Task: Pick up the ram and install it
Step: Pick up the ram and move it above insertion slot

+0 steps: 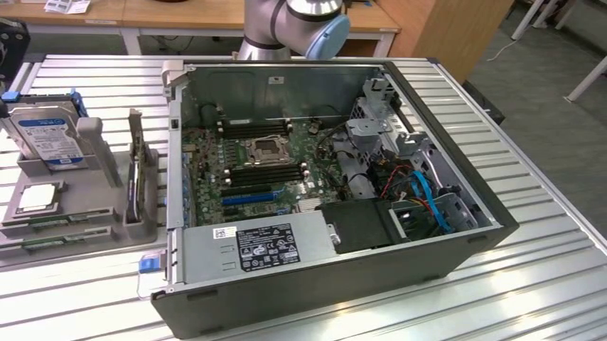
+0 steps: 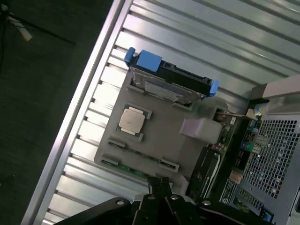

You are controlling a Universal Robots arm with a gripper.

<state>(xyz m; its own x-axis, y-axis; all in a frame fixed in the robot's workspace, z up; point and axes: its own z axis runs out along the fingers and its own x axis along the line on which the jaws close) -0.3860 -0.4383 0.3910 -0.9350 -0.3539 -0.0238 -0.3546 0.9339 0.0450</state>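
Observation:
The ram (image 1: 45, 242) is a thin green stick lying flat in the grey parts holder (image 1: 95, 213), on the table at the exterior view's left. From the wrist view the ram (image 2: 127, 169) shows as a green strip along the holder's (image 2: 164, 136) edge. My gripper (image 2: 159, 186) hangs high above that edge, fingers pressed together and holding nothing. The open computer case (image 1: 455, 249) sits mid-table, and its motherboard has black memory slots (image 1: 270, 172) beside the CPU socket (image 1: 266, 149).
The holder also carries a hard drive (image 1: 47, 138) in a blue bracket, a square silver CPU (image 2: 131, 119) and an upright expansion card (image 1: 141, 177). The power supply (image 1: 256, 245) and drive cage (image 1: 379, 142) crowd the case. The arm's base (image 1: 294, 21) stands behind it.

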